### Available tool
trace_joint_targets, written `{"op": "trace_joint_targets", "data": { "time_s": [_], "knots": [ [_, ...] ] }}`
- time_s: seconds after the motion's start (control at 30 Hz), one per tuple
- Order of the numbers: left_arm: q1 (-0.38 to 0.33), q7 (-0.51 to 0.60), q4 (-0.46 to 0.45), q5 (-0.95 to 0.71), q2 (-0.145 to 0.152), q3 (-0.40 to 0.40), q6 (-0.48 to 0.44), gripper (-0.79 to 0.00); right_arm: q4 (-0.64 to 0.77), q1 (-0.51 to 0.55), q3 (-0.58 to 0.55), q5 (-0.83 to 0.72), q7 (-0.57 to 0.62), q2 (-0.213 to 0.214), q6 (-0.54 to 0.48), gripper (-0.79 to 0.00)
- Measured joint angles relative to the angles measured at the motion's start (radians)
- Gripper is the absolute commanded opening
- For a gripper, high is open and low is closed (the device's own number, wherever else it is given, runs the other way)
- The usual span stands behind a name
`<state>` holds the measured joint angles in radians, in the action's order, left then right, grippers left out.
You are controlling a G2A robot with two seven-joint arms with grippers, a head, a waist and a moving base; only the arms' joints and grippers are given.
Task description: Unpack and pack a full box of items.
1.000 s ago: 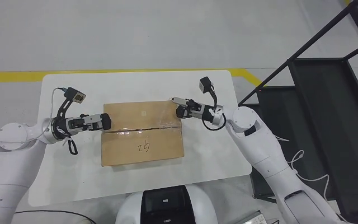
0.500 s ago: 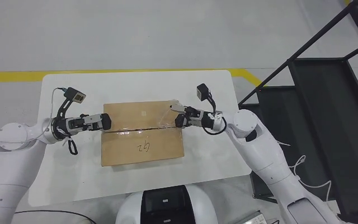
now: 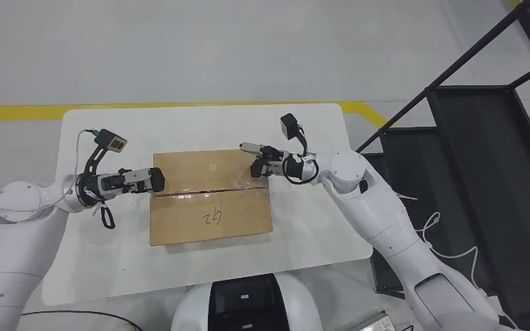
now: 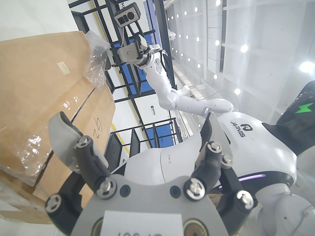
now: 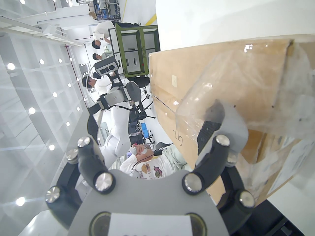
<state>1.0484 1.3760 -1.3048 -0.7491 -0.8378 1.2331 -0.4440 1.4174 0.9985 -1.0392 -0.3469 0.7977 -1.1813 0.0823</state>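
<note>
Since the box (image 3: pixel 210 195) is shut (taped), contents are hidden.

The cardboard box (image 3: pixel 210 195) was set on the table (image 3: pixel 315 132). The left gripper (image 3: pixel 160 179) was placed at the box's left end, the right gripper (image 3: pixel 252 159) at its far right corner, against the plastic film (image 5: pixel 233 74).
</note>
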Motion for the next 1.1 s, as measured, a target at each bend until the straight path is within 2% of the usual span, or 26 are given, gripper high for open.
{"op": "trace_joint_targets", "data": {
  "time_s": [0.03,0.23,0.43,0.63,0.87,1.1],
  "knots": [
    [0.0,0.0,0.0,0.0,0.0,0.0,0.0,0.0,-0.004,-0.004,0.003,-0.001,0.0,-0.001,0.001,-0.785],
    [0.011,-0.027,-0.005,-0.003,0.0,0.011,0.001,0.0,-0.02,-0.02,0.019,0.012,-0.009,-0.007,0.012,-0.785],
    [0.089,-0.158,-0.014,0.05,0.015,0.107,-0.03,0.0,0.004,-0.008,0.016,0.043,-0.022,-0.006,0.015,-0.785],
    [0.178,-0.246,-0.06,0.189,0.033,0.166,0.055,0.0,0.064,0.031,-0.006,0.075,-0.022,0.004,0.021,-0.785],
    [0.18,-0.304,-0.1,0.354,0.029,0.112,0.204,0.0,0.122,0.082,-0.038,0.102,-0.014,0.016,0.015,-0.785],
    [0.095,-0.264,-0.082,0.364,-0.002,-0.014,0.229,0.0,0.146,0.123,-0.068,0.132,-0.011,0.027,0.012,-0.785]
  ]
}}
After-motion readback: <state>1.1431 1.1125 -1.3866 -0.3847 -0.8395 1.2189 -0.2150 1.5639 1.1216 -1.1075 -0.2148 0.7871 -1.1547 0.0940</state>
